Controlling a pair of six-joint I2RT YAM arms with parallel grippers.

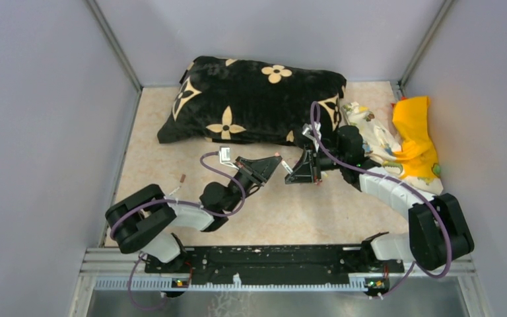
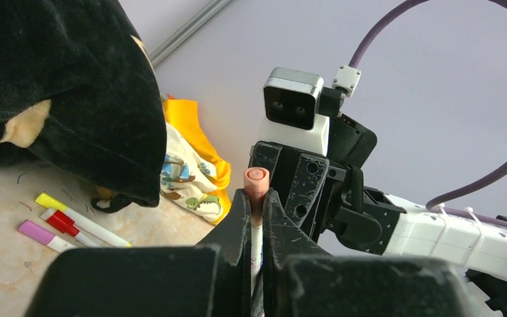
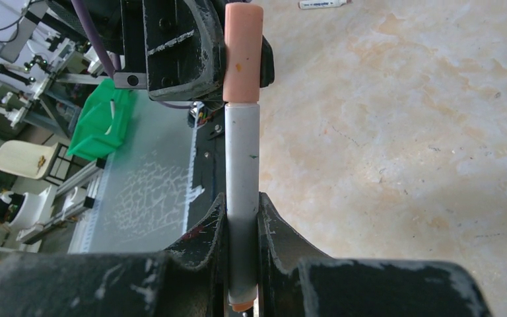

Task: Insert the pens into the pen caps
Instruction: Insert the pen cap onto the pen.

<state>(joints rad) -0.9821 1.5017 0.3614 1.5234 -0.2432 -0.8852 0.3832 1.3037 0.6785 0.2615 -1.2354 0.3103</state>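
Note:
One white pen (image 3: pixel 242 165) with a salmon-pink cap (image 3: pixel 243 49) is held in my right gripper above the table. My right gripper (image 3: pixel 242 218) is shut on its white barrel, and an orange end shows below the jaws. My left gripper (image 2: pixel 256 201) is at the capped end (image 2: pixel 256 181), with the white barrel showing in the gap. In the top view they meet in front of the cushion, left gripper (image 1: pixel 274 162), right gripper (image 1: pixel 298 173). Three more capped pens, yellow (image 2: pixel 79 218), red (image 2: pixel 63 223) and pink (image 2: pixel 39 234), lie by the cushion.
A black cushion with tan flowers (image 1: pixel 251 99) lies across the back. A yellow cloth (image 1: pixel 416 132) and a printed cloth (image 1: pixel 373 132) lie at the back right. One pen (image 1: pixel 178 183) lies at the left of the table, and another (image 3: pixel 323 3) shows far off in the right wrist view.

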